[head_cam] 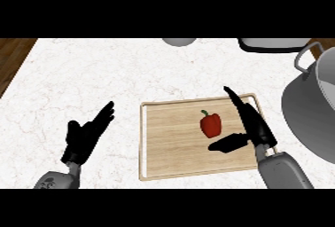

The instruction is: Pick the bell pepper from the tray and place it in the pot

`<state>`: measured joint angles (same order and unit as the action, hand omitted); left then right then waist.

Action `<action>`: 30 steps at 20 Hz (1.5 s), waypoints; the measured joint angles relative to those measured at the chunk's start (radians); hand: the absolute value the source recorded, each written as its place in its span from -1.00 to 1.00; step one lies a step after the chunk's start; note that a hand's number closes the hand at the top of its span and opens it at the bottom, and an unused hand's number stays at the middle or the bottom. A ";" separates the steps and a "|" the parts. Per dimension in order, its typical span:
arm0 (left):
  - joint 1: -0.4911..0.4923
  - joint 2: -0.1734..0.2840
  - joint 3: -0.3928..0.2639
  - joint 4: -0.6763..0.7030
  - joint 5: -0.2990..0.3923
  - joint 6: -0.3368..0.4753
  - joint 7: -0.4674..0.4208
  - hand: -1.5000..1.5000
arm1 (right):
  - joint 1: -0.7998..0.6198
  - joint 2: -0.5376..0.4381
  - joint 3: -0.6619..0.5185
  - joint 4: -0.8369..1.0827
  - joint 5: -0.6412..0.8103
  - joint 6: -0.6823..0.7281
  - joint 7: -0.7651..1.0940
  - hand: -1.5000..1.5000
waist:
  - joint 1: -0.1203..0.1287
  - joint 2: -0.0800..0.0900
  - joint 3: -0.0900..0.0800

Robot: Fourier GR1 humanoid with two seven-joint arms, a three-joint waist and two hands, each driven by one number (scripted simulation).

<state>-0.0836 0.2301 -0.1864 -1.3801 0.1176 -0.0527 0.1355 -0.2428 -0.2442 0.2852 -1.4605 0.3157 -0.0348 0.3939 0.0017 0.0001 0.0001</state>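
Note:
A red bell pepper [211,125] with a green stem lies on a wooden tray [171,146] in the middle of the white counter. My right hand [252,122] hovers over the tray's right side, just right of the pepper, open, fingers straight and pointing away, thumb stretched toward the pepper from below it. It is close to the pepper but apart from it. A large grey pot [314,111] with a handle stands at the right edge, only partly in view. My left hand [86,135] rests open on the left, well away from the tray.
A grey round object [179,41] sits at the counter's far edge, and a dark-rimmed item [271,44] lies at the far right behind the pot. Brown wood [13,55] borders the counter on the left.

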 measured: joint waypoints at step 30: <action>-0.018 -0.056 0.081 0.000 -0.057 -0.066 0.028 0.00 | -0.032 0.166 -0.183 0.469 -0.122 0.075 -0.644 1.00 | -0.002 -0.022 -0.018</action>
<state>-0.1017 0.1745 -0.1052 -1.3802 0.0601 -0.1188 0.1639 -0.2749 -0.0779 0.1018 -0.9917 0.1938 0.0398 -0.2503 -0.0006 -0.0221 -0.0179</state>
